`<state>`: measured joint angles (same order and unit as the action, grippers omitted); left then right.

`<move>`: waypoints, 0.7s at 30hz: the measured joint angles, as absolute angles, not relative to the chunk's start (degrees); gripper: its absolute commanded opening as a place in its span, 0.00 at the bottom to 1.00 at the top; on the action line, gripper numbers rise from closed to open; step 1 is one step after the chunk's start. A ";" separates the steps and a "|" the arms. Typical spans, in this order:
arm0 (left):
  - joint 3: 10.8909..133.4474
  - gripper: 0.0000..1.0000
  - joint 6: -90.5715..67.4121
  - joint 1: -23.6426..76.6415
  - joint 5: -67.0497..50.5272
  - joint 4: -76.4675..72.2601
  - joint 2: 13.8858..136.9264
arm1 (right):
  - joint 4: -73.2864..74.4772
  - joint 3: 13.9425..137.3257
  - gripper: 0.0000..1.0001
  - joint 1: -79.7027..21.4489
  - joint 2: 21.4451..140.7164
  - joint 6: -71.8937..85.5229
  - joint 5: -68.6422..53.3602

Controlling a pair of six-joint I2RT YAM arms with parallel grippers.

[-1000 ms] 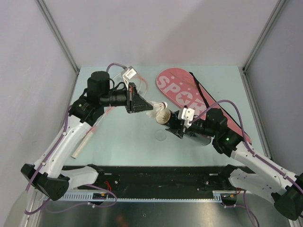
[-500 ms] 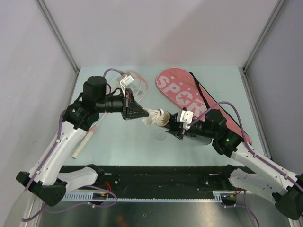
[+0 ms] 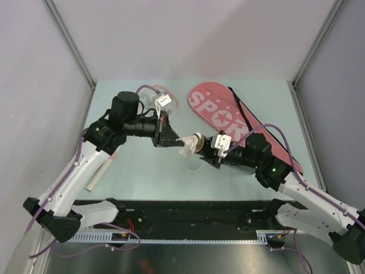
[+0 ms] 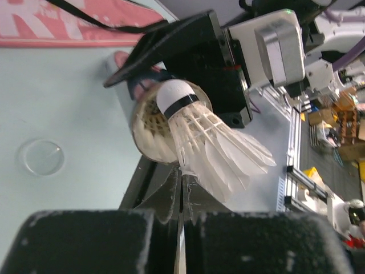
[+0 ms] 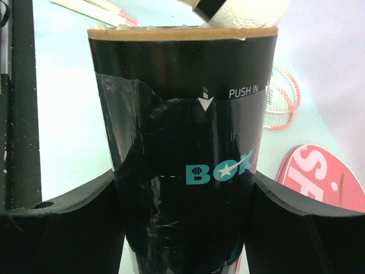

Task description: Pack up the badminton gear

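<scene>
A shuttlecock (image 3: 189, 144) is held above the worktop (image 3: 142, 171) by the left gripper (image 3: 175, 140), which is clenched on the edge of the feather skirt, as is seen in the left wrist view, where the fingers (image 4: 114, 240) are pressed together with a feather pinched between them. The cork head, white with a black band, is pointed at the open mouth of the tube (image 3: 228, 157) and is seen at its rim, while the feathers are spread wholly outside. White feathers are seen inside the mouth, but how many shuttlecocks are already in the tube cannot be told. The tube is grasped by the right gripper (image 3: 214, 149) and is carried clear of the worktop, lying nearly level with its mouth turned toward the left arm. In the right wrist view the black body of the tube (image 5: 182, 160) is seen clamped between both fingers (image 5: 57, 228), and the words "PUSH IN" are printed near its cardboard rim. A small clear round lid (image 3: 194, 164) is lying flat on the worktop just below the two grippers, touched by neither. The cover (image 3: 217, 111) is laid flat at the far right of the worktop, its strap (image 3: 242, 117) running along it, and it is partly hidden by the right arm. The racket (image 3: 97, 176) is lying at the left of the worktop, its head at the far side, largely covered by the left arm.
</scene>
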<state>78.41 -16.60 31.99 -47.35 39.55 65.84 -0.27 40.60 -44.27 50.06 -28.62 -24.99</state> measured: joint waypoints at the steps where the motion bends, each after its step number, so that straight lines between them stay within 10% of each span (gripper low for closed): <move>1: 78.41 0.00 -16.45 32.69 -47.62 39.99 66.28 | -0.21 40.60 0.00 -44.27 50.04 -28.73 -24.34; 21: 76.36 0.00 -10.79 34.02 -44.69 47.09 65.34 | 3.18 40.60 0.00 -48.71 49.52 -33.69 -18.72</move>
